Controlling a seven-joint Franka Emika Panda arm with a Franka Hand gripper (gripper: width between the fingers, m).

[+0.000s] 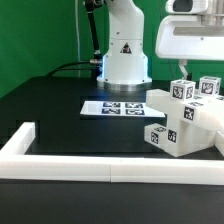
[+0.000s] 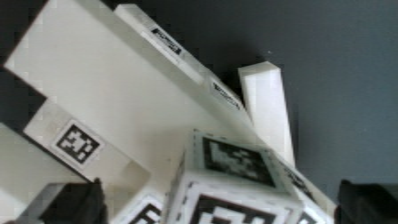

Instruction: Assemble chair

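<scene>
The chair parts (image 1: 185,118) are white tagged blocks joined in a boxy cluster at the exterior view's right, with two tagged posts (image 1: 182,91) sticking up on top. My gripper (image 1: 188,72) hangs straight above those posts. In the wrist view the gripper (image 2: 222,212) is open, and its dark fingers (image 2: 71,205) stand on either side of a tagged white block (image 2: 235,185) with gaps to both. Beyond the block lie a broad white slab (image 2: 107,90) with tags along its edge and a narrow white bar (image 2: 267,100).
The marker board (image 1: 113,107) lies flat in the middle of the black table, in front of the robot base (image 1: 124,60). A long white border rail (image 1: 100,165) runs along the front and turns back at the exterior view's left.
</scene>
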